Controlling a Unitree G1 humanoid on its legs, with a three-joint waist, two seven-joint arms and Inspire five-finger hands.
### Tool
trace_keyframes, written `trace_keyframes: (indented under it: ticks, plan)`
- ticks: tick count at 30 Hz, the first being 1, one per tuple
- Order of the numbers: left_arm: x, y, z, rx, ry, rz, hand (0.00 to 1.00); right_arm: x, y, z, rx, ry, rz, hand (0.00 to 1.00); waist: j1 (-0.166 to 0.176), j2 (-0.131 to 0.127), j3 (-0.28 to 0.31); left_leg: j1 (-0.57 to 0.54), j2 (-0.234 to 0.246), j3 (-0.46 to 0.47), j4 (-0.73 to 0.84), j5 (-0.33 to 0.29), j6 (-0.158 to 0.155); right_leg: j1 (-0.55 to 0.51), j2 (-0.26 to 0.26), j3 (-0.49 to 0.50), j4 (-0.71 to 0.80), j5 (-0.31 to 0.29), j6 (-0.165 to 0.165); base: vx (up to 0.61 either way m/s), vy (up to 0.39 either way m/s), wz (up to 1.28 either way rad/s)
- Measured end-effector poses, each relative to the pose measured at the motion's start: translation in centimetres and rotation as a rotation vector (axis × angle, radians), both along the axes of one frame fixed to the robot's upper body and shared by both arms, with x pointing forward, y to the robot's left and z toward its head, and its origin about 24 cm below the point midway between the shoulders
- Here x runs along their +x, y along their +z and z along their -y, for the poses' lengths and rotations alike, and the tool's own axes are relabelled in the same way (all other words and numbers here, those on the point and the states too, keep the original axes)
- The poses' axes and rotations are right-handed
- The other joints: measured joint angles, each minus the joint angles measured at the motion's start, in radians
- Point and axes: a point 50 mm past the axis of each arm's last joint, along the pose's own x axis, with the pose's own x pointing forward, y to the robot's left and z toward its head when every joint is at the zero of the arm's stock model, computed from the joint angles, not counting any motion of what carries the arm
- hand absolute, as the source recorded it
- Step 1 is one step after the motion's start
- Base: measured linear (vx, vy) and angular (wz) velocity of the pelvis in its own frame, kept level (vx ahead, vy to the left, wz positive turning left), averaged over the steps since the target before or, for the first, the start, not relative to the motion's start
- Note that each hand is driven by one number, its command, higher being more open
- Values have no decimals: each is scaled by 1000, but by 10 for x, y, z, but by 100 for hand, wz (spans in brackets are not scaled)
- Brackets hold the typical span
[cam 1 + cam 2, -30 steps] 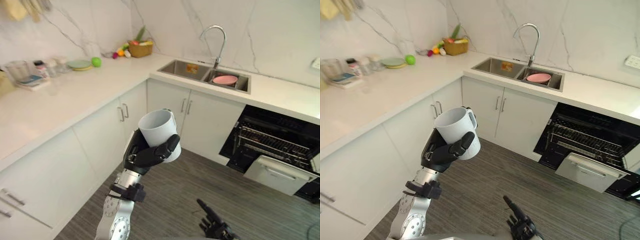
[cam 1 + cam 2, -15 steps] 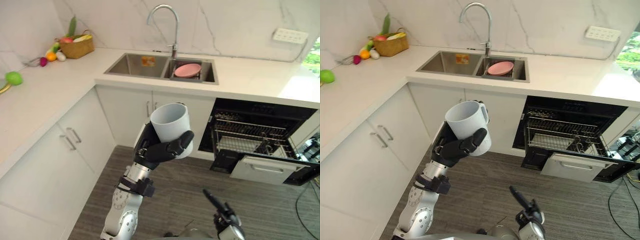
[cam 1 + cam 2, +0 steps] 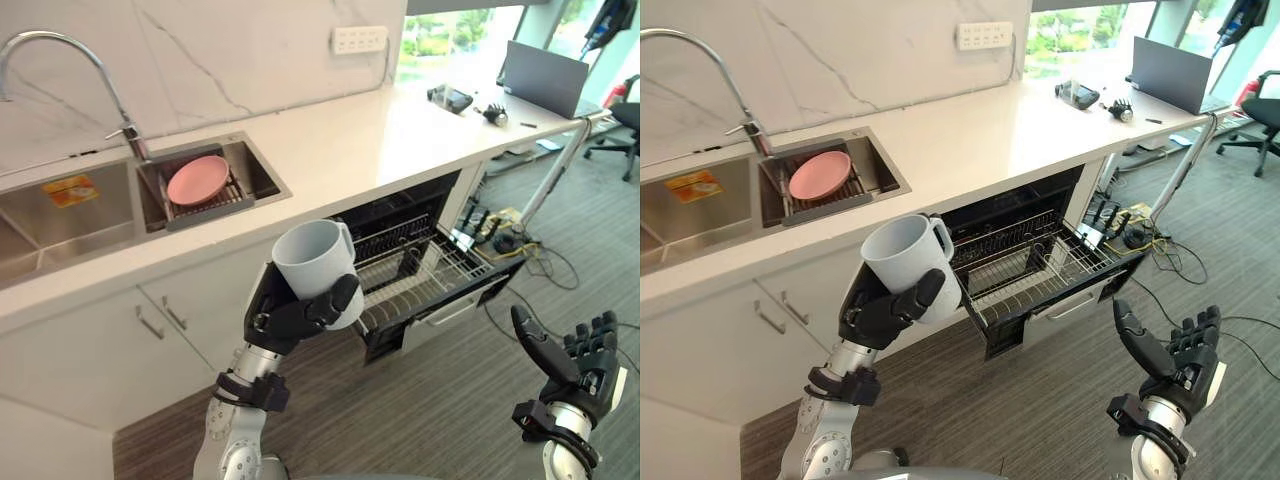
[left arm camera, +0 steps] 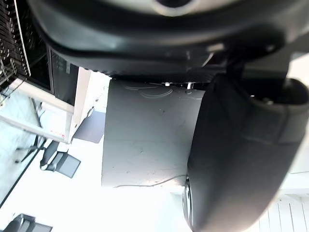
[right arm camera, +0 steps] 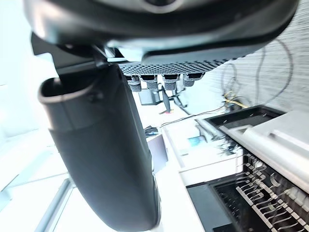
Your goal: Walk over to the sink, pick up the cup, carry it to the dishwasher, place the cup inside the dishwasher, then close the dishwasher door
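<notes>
My left hand (image 3: 290, 315) holds a pale grey cup (image 3: 315, 265) upright, mouth up, with fingers and thumb curled round its side; the cup (image 4: 147, 140) shows close against the palm in the left wrist view. It hangs in front of the white cabinets, left of the dishwasher (image 3: 400, 225). The dishwasher door is down and its wire rack (image 3: 420, 280) is pulled out. My right hand (image 3: 570, 360) is raised at the lower right, fingers straight and holding nothing. The sink (image 3: 110, 205) lies at the back left.
A pink plate (image 3: 197, 179) rests on a rack in the sink's right basin, under the tap (image 3: 60, 50). The white counter (image 3: 400, 130) runs right to a laptop (image 3: 543, 78) and small items. A chair (image 3: 625, 130) and cables on the wood floor (image 3: 520, 250) sit beyond the dishwasher.
The camera has swung right: the sink has slid to the left and the open dishwasher now sits centre. The cup stays in my left hand. My right hand has risen into fuller view.
</notes>
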Motion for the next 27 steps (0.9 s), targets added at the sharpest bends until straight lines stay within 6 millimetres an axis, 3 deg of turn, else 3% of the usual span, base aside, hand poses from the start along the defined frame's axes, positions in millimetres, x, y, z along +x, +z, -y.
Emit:
trace_keyframes:
  ticks: [1, 3, 4, 5, 7, 8, 9, 10, 11, 12, 13, 14, 15, 17, 20, 22, 23, 25, 27]
  plan:
    - [0, 0, 1, 1, -4, 0, 0, 1, 1, -3, 5, 11, 18, 100, 5, -7, 2, -15, -2, 15, 69, -35, -2, 22, -5, -15, 5, 18, -5, 272, 251, -43]
    - [-4, -1, 7, -11, -26, -2, 0, 0, 3, -6, -10, 19, 43, 100, 11, -4, -17, 71, -10, 39, -26, -85, 1, -22, -15, -115, 179, 15, 2, 164, 189, -50]
    - [-7, -3, 6, -6, -23, -8, 0, 5, 1, -16, 12, 42, 50, 100, 19, -28, -29, 145, -46, 83, -88, -95, -4, -113, -67, -183, 399, 38, 37, 220, 147, -86]
    - [-10, -5, 5, -5, -15, -22, 0, 11, 0, -26, 29, 83, 61, 100, 25, -42, -30, 209, -68, 127, -135, -112, 14, -222, -144, -267, 604, 129, 82, 271, 144, -93]
    - [-10, -7, 6, 14, 5, -39, 0, 19, -1, -37, 37, 156, 58, 100, 24, -23, -27, 269, -57, 173, -168, -126, 16, -306, -236, -406, 706, 87, 16, 186, 123, -78]
    - [-9, -7, 3, 23, 35, -44, 0, 28, 0, -48, 36, 219, 61, 100, 22, 4, -28, 301, -27, 207, -188, -127, 0, -348, -289, -528, 642, 31, -1, 167, 110, -67]
    - [-8, -6, 2, 21, 52, -48, 0, 33, 1, -53, 40, 252, 68, 100, 20, 11, -27, 315, -9, 221, -199, -127, -2, -357, -298, -573, 580, 22, -1, 252, 100, -71]
    - [-5, -6, -3, 22, 89, -56, 0, 39, 3, -63, 42, 314, 80, 100, 16, 18, -25, 336, 24, 237, -209, -124, -7, -363, -299, -639, 411, 22, -4, 332, -3, -52]
    - [-2, -6, -9, 25, 126, -62, 0, 43, 4, -70, 42, 360, 93, 100, 14, 17, -24, 348, 50, 242, -210, -124, -8, -363, -295, -660, 239, 60, -6, 336, -57, -43]
    - [-1, -7, -13, 26, 144, -67, 0, 44, 5, -73, 37, 377, 96, 100, 14, 17, -24, 357, 60, 243, -209, -126, -13, -363, -294, -658, 168, 100, -12, 343, -140, -32]
    - [0, -7, -20, 31, 178, -71, 0, 45, 6, -76, 11, 402, 93, 100, 15, 10, -23, 385, 65, 243, -207, -137, -38, -356, -294, -645, 51, 281, -48, 227, -126, -22]
    - [2, -8, -23, 25, 198, -73, 0, 45, 6, -77, -3, 406, 93, 100, 15, 8, -21, 409, 70, 228, -209, -162, -79, -349, -293, -631, 59, 372, -18, 337, -208, -22]
    - [2, -13, -20, -6, 209, -101, 0, 45, 5, -74, -19, 402, 79, 100, 21, 36, -27, 423, 96, 214, -225, -161, -88, -346, -268, -641, 68, 358, -11, 262, -162, -10]
    - [4, -11, -15, -40, 214, -103, 0, 45, 7, -69, -30, 384, 85, 100, 18, 65, -24, 426, 107, 200, -256, -143, -96, -348, -248, -655, 63, 358, -10, 208, -106, 0]
    - [11, -1, -9, -34, 230, -45, 0, 56, 14, -70, -45, 413, 122, 100, 25, 58, -21, 412, 102, 205, -278, -133, -103, -327, -218, -656, -55, 351, -6, 96, -34, -22]
    - [16, 4, -14, 37, 290, -21, 0, 69, 23, -75, -41, 475, 173, 100, 26, 50, -15, 410, 97, 206, -281, -133, -103, -273, -186, -649, -215, 399, 42, 28, -49, -45]
    - [18, 5, -19, 113, 350, -8, 0, 77, 29, -78, -36, 531, 204, 100, 26, 51, -14, 410, 100, 206, -286, -133, -103, -243, -160, -641, -308, 454, 34, -9, -38, -31]
    - [20, 7, -28, 245, 473, 12, 0, 85, 37, -81, -30, 622, 257, 100, 27, 48, -13, 410, 97, 206, -297, -133, -103, -225, -142, -628, -386, 499, 31, -33, -33, -27]
    - [25, 2, -38, 368, 593, 7, 0, 88, 41, -81, -33, 689, 290, 100, 27, 51, -11, 411, 94, 201, -304, -133, -103, -220, -139, -627, -401, 509, 29, -51, -22, -6]
